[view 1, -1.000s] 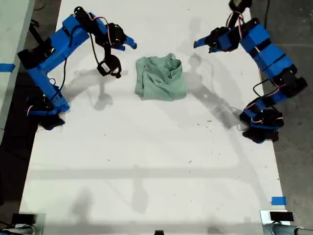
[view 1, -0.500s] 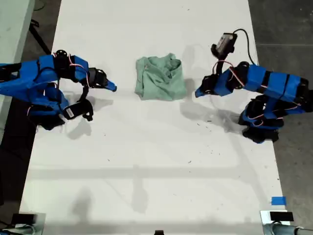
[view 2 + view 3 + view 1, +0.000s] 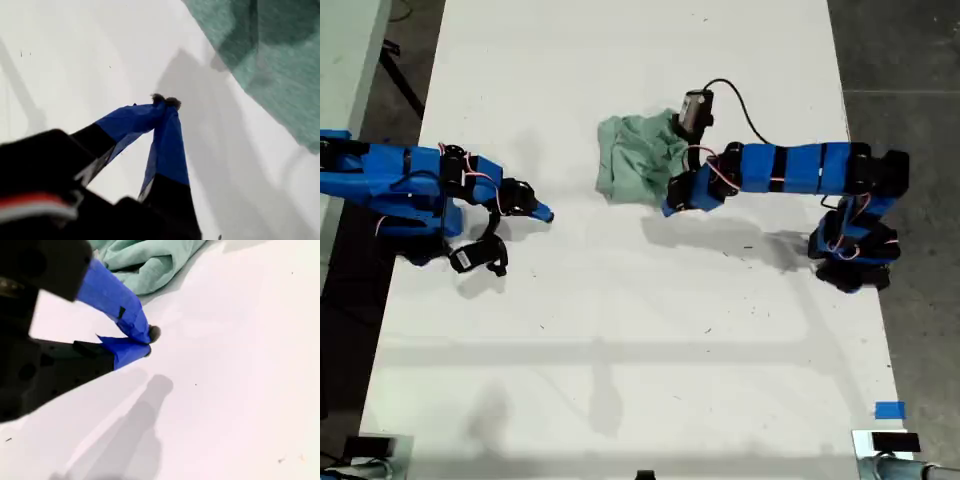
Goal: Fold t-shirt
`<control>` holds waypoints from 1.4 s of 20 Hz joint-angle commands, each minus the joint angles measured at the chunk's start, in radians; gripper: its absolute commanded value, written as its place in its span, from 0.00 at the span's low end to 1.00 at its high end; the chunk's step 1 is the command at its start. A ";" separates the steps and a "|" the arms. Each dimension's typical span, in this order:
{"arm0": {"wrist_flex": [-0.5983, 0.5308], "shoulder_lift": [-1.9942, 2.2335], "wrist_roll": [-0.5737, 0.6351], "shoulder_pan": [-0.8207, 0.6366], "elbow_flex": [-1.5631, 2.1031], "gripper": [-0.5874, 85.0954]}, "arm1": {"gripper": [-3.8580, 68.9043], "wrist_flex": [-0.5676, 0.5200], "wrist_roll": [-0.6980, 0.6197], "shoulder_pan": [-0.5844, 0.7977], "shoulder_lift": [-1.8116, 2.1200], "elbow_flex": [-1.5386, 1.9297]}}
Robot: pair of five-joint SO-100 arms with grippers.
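Near worktop (image 3: 620, 350): bare white surface, nothing on it that I need to work with.
My second gripper (image 3: 548, 214): clenched on nothing and low over the worktop on the left. It has swung down and back from where it was a second ago, and sits well apart from the cloth.
My first gripper (image 3: 669, 208): also clenched and empty. Its arm has stretched out flat from the right over the last second, and the tips are now just beside the near right edge of the garment. I cannot tell whether they touch it.
T-shirt (image 3: 635, 160): a compact, wrinkled bundle in the far middle, its shape and place unchanged.
Meaning: I judge the main folds are done. The first arm's approach looks like a tidy-up or a last tuck, and the other arm is clearing away.
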 commanded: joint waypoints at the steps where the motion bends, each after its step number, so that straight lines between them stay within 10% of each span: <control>1: -0.035 -0.009 -0.005 0.011 -0.015 0.01 | 0.04 0.035 -0.051 0.046 -0.046 -0.155; 19: -0.038 0.005 -0.011 -0.003 0.003 0.01 | 0.03 0.072 -0.405 0.571 -0.486 -0.894; 28: -0.023 0.083 -0.046 -0.057 0.057 0.01 | 0.03 0.344 -0.272 0.522 0.137 -0.273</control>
